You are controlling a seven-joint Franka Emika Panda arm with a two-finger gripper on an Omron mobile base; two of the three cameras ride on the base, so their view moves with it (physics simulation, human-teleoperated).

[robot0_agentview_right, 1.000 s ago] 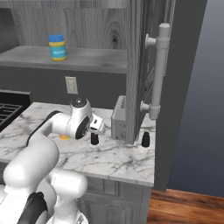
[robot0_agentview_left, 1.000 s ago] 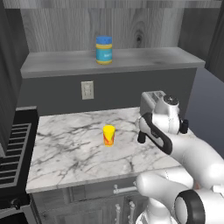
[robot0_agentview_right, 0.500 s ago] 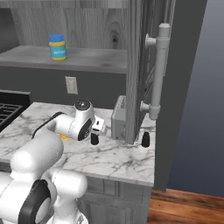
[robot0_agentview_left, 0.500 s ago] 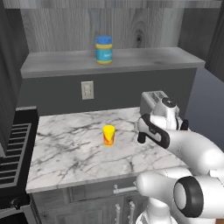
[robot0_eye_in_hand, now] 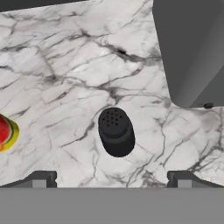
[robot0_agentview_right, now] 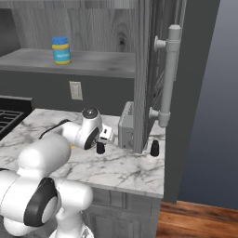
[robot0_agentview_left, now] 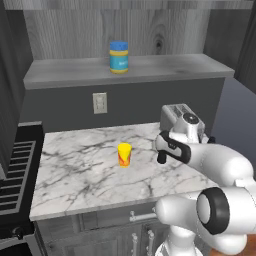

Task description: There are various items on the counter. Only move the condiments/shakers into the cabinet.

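Your gripper hangs with its fingers spread wide, holding nothing. Between the fingertips and just ahead stands a small black bottle-shaped shaker with a perforated top, upright on the white grey-veined marble counter. The silver toaster sits beyond the right finger, cut off by the frame. The yellow and orange cup is cropped at the left. A second black shaker stands beside the cabinet side panel. The squat blue-lidded jar rests on the grey shelf; its label's writing is unreadable.
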